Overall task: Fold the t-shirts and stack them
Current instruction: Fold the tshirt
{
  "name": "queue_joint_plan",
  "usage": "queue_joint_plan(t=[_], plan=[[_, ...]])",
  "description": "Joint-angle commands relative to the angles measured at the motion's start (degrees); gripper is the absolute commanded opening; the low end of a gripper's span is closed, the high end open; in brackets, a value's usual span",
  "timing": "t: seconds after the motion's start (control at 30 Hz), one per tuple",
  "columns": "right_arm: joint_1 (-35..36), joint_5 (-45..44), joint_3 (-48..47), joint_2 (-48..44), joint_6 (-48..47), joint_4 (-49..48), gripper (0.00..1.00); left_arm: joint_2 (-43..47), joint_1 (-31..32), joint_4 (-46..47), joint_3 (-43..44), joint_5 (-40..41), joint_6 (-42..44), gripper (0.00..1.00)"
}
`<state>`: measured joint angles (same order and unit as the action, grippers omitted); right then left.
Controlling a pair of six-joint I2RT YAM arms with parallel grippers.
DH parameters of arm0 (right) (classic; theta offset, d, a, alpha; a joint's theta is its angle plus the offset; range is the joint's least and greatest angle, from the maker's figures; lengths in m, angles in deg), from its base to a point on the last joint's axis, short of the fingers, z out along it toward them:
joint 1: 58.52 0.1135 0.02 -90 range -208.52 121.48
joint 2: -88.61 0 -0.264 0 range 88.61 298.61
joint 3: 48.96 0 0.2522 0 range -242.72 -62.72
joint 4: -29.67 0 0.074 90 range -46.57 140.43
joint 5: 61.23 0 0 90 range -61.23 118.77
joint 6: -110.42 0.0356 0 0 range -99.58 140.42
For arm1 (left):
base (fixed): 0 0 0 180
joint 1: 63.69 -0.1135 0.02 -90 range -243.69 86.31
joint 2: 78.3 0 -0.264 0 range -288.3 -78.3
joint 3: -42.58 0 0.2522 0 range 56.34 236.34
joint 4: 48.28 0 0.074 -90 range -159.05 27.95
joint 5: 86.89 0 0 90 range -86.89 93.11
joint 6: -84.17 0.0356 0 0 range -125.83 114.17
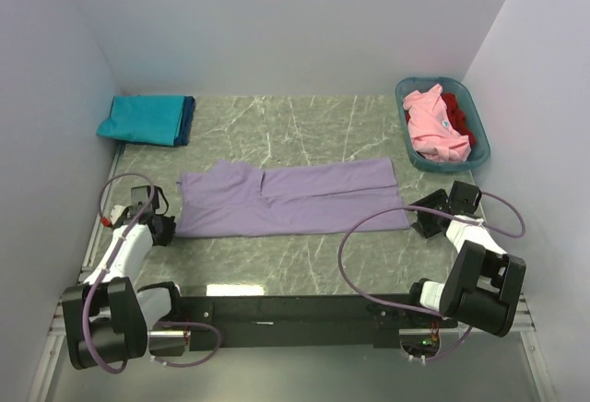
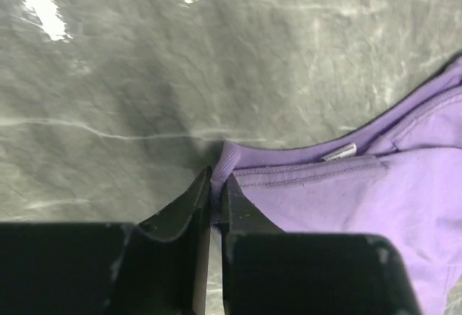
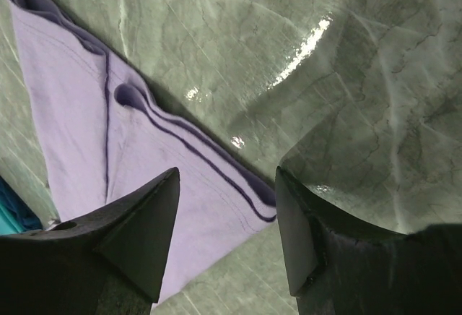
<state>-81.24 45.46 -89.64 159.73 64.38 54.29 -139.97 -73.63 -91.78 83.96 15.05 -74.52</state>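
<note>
The lavender t-shirt (image 1: 290, 199) lies flat across the middle of the bench (image 1: 313, 264), folded lengthwise into a long band, collar end to the left. The left pincer (image 2: 216, 181) is closed on the ribbed collar edge at that end. The right pincer (image 3: 227, 178) stands open over the shirt's near right corner. At the far right, a teal-blue basket (image 1: 430, 80) holds a pink shirt (image 1: 433, 130) on top of a red one (image 1: 458, 116). At the far left, a folded teal shirt (image 1: 143, 118) rests on a dark blue one (image 1: 189, 116).
</note>
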Motion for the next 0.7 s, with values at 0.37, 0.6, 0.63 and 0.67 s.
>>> queue_joint_plan(t=[0.37, 0.6, 0.63, 0.67], plan=[[2.24, -2.89, 0.64, 2.54, -6.79, 12.78, 0.61, 1.55, -3.6, 0.12, -2.3, -0.08, 0.39, 0.09], [4.79, -4.38, -0.5, 3.59, -7.05, 16.13, 0.59, 2.96, -4.92, 0.12, -3.27, -0.69, 0.66, 0.1], [4.96, -4.73, -0.68, 3.68, -7.14, 16.57, 0.58, 2.96, -5.01, 0.2, -3.27, -0.78, 0.75, 0.1], [5.4, -4.91, -0.85, 3.77, -7.31, 17.09, 0.57, 2.96, -5.09, 0.21, -3.18, -0.96, 0.92, 0.1]])
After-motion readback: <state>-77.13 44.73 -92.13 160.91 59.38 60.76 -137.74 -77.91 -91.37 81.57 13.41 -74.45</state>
